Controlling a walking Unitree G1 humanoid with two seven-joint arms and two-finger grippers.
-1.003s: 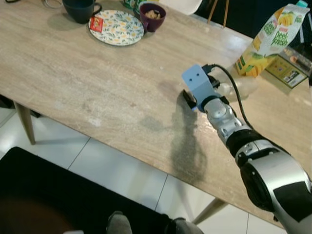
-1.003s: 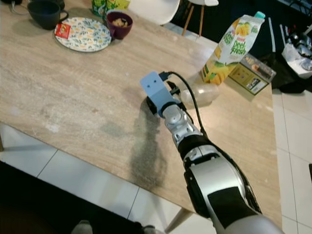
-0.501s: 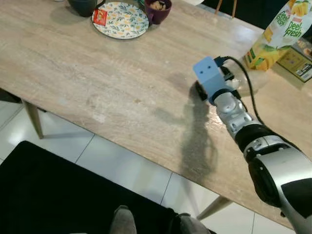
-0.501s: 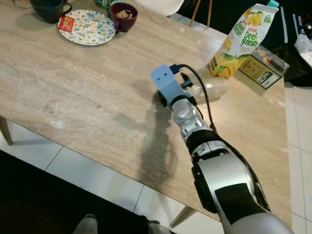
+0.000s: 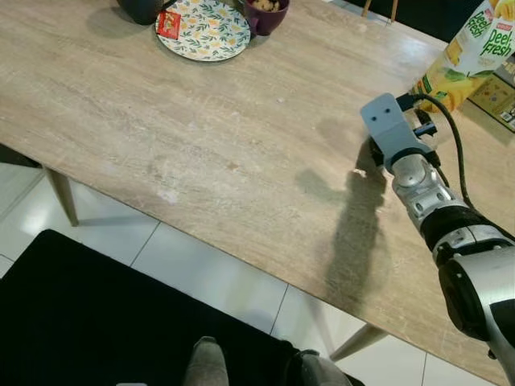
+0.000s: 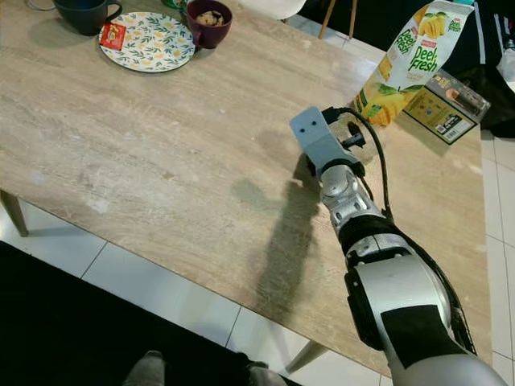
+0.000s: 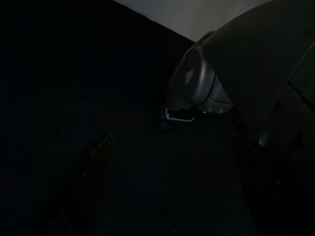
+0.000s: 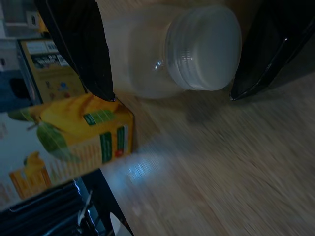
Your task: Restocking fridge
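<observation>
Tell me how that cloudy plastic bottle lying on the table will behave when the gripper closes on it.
The bottle lies on its side on the table, so it may roll if nudged. Its smooth, rounded plastic looks slippery between the open right gripper's fingers. It seems thin-walled and might flex under a squeeze.

Head cameras look steeply down from above the near table edge, taking in the wooden table (image 5: 201, 137), floor tiles at six o'clock, the floral plate (image 6: 146, 40) up at eleven o'clock. Both eyes share the right arm reaching toward two o'clock and the juice carton (image 6: 406, 64); the right eye sits slightly further right. Right wrist camera peers close along its fingers (image 8: 78, 44) at a capped bottle (image 8: 182, 49), carton (image 8: 69, 142) beside it. Left wrist view is near-black, facing shade.
</observation>
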